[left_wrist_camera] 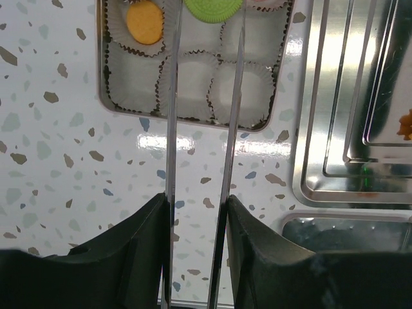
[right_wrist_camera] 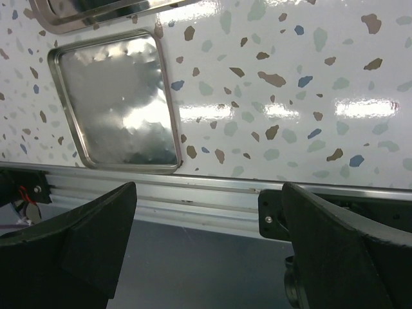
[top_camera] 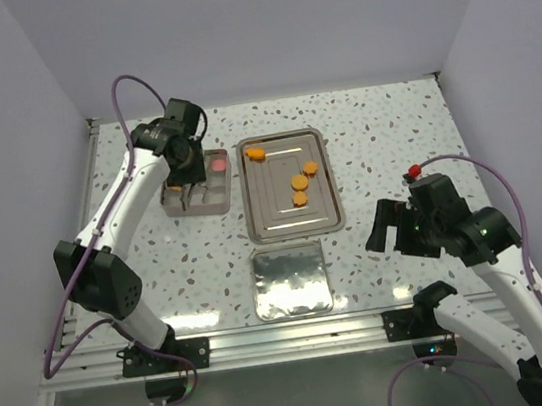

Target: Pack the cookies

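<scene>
Tray (top_camera: 294,222) holds four orange cookies (top_camera: 298,182), just right of box (top_camera: 213,207). Left gripper (top_camera: 189,169), by far the nearer, hangs over box, long blades pinching green cookie (left_wrist_camera: 212,6) above a paper cup (left_wrist_camera: 241,93). Right gripper (right_wrist_camera: 209,212) spread wide, empty, well away

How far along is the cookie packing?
Done: an orange cookie and a pink cookie sit in the box. In hand: the left pincer looks shut on a green cookie over the box. Remaining: four orange cookies on the tray, several empty liners, and the lid lying apart near the arm bases. The right pincer hangs open and empty.
</scene>
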`<state>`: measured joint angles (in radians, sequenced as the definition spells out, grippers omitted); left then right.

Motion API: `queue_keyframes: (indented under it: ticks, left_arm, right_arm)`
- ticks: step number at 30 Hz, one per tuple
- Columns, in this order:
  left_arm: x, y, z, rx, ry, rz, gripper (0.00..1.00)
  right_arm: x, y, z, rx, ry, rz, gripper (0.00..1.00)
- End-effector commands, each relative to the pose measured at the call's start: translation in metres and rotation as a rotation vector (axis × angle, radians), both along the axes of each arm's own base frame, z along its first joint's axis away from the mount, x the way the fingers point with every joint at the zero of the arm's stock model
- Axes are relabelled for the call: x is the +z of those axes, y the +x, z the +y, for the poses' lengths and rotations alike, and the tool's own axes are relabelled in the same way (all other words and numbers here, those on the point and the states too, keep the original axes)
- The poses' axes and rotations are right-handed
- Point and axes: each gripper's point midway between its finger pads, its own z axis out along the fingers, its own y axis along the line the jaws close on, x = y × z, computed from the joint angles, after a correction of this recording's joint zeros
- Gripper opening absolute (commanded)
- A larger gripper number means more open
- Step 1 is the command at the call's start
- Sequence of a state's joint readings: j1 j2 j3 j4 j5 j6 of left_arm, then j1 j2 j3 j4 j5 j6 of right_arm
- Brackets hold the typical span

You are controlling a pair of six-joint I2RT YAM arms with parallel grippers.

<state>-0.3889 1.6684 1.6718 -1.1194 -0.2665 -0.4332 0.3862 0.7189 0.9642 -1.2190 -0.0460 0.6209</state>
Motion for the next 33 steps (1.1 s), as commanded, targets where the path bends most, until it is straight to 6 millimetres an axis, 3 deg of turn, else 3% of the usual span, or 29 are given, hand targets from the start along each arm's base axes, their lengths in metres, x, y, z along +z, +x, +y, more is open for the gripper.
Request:
queue_keyframes:
  ticks: [1, 21, 33]
  left_arm:
    - [0.0, 0.003, 0.009, -0.013, 0.021, 0.008, 0.43]
    - [-0.038, -0.008, 0.018, -0.01, 0.046, 0.1, 0.43]
    - [-0.056, 0.001, 0.015, -0.008, 0.054, 0.121, 0.45]
  right_arm:
    - [0.002, 0.011, 0.009, 0.019, 0.026, -0.021, 0.98]
    - [-0.009, 0.025, 0.021, 0.038, 0.04, 0.01, 0.98]
    - [-0.013, 0.027, 0.02, 0.036, 0.03, 0.019, 0.98]
